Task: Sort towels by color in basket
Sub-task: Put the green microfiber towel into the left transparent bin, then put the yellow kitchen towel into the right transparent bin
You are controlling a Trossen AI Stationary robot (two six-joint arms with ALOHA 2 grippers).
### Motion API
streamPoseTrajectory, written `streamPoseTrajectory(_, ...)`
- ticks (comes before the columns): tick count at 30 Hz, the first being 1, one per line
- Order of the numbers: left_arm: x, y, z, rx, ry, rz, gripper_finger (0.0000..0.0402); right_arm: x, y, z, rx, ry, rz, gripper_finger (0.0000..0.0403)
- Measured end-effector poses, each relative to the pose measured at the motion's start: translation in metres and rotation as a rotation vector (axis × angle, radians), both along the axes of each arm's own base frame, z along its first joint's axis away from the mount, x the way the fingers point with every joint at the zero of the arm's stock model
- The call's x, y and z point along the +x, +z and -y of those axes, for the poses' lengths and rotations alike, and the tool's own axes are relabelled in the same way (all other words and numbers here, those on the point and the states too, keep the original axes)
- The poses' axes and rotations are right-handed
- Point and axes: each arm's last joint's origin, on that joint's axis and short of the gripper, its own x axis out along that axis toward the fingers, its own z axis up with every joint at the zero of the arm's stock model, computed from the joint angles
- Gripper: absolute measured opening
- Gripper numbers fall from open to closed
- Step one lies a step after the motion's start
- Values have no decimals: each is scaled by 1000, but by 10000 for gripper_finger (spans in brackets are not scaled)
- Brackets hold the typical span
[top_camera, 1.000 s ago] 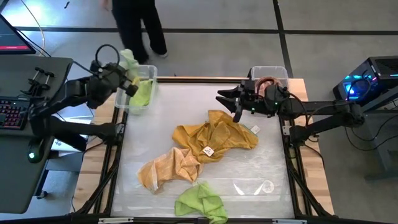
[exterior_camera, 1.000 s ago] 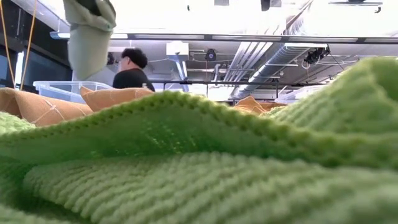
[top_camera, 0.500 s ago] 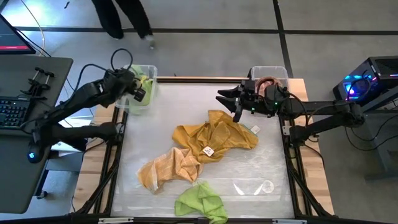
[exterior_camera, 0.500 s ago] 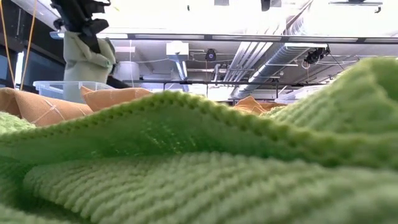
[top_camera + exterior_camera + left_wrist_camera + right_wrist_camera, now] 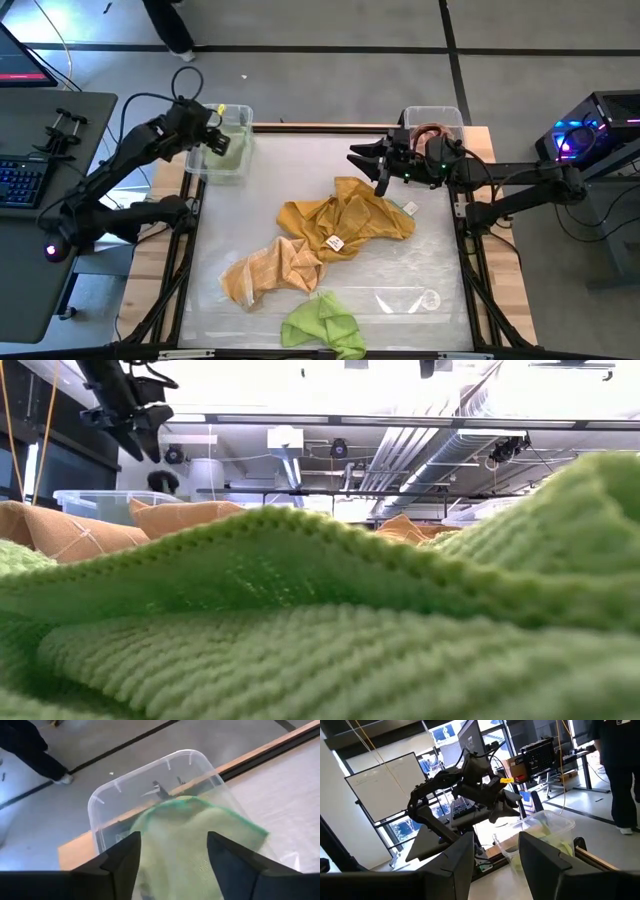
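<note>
A pale sage green towel (image 5: 190, 840) lies in the clear bin (image 5: 238, 115) at the table's far left corner. My left gripper (image 5: 172, 865) hangs open and empty just above it (image 5: 208, 132); it shows at the low view's top left (image 5: 135, 425). On the table lie a mustard yellow towel (image 5: 345, 220), an orange-tan towel (image 5: 270, 272) and a lime green towel (image 5: 322, 325), which fills the low view (image 5: 320, 620). My right gripper (image 5: 365, 160) is open and empty over the table's far side, beyond the mustard towel.
A second clear bin (image 5: 432, 122) at the far right corner holds a light salmon-pink cloth. A clear plastic sheet covers the table (image 5: 420, 290). A person's legs (image 5: 165, 20) show on the floor beyond the far left corner. A keyboard desk (image 5: 30, 180) stands left of the table.
My left gripper had the pale green towel hanging above the left bin. It went down toward the bin and let go. The towel has dropped into the bin, and the gripper now stands open above it. The person has walked off to the left.
</note>
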Motion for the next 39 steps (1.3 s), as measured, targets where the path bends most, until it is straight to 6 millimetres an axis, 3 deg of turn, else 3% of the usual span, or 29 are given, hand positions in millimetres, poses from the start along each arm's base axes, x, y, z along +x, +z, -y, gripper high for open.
streamPoseTrajectory(12,-5,16,-1,-67,-71,142,236,0,-4,0,3,-1,-41,149)
streamPoseTrajectory(15,-2,1,-4,-127,-86,129,228,0,-6,0,4,-1,-63,149)
streamPoseTrajectory(23,8,-61,-25,-282,-36,127,169,0,-7,1,5,-18,-67,149)
streamPoseTrajectory(29,9,-79,-39,-315,6,39,128,0,-8,1,47,-17,-69,149)
streamPoseTrajectory(33,9,-64,-42,-295,2,51,114,0,-16,1,102,-20,-138,149)
streamPoseTrajectory(39,6,-16,-33,-208,-63,155,106,-1,-42,0,246,-30,-355,149)
